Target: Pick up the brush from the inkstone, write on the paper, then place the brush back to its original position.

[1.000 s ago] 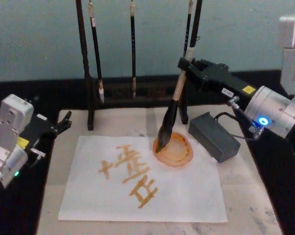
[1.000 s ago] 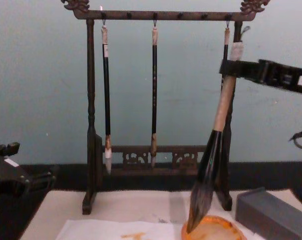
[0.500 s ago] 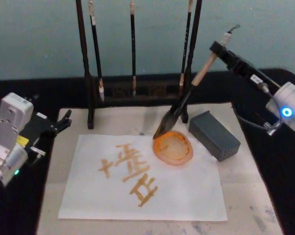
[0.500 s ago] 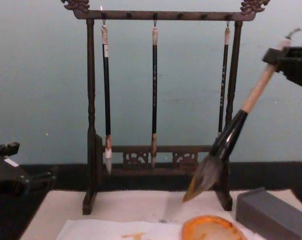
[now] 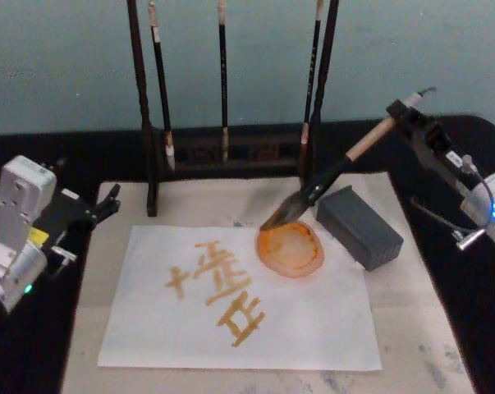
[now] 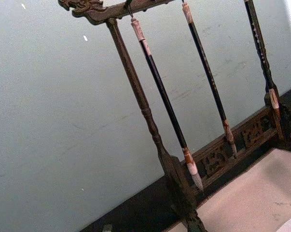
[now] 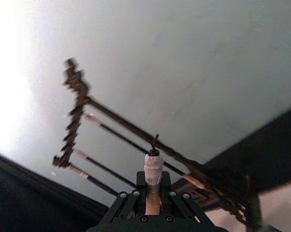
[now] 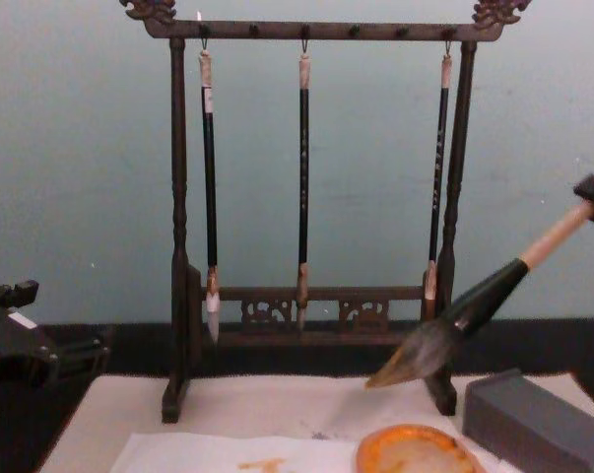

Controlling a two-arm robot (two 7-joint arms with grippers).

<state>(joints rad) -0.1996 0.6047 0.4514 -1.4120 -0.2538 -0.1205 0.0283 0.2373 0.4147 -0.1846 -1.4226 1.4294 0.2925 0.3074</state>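
Nearest, one paper point(image 5: 313, 328) on one beige felt mat point(image 5: 415, 336), bearing orange written strokes, so the writing looks done. Behind it, at the paper's far right corner, one orange inkstone point(image 5: 291, 249), nothing resting in it. Just right of that, one grey block point(image 5: 358, 226). One brush point(image 5: 329, 180), tilted well over toward level, its bristle tip hanging just above the inkstone's far rim and its handle rising to the right. Right gripper point(image 5: 401, 115) is pinched on the handle's capped end. Left gripper point(image 5: 99, 209) is parked at the mat's left edge, fingers apart, holding nothing. Farthest, one wooden stand point(image 5: 153, 123) with three thin brushes point(image 8: 303, 177) hanging. Judged remaining: lay the brush back on the inkstone and release it.
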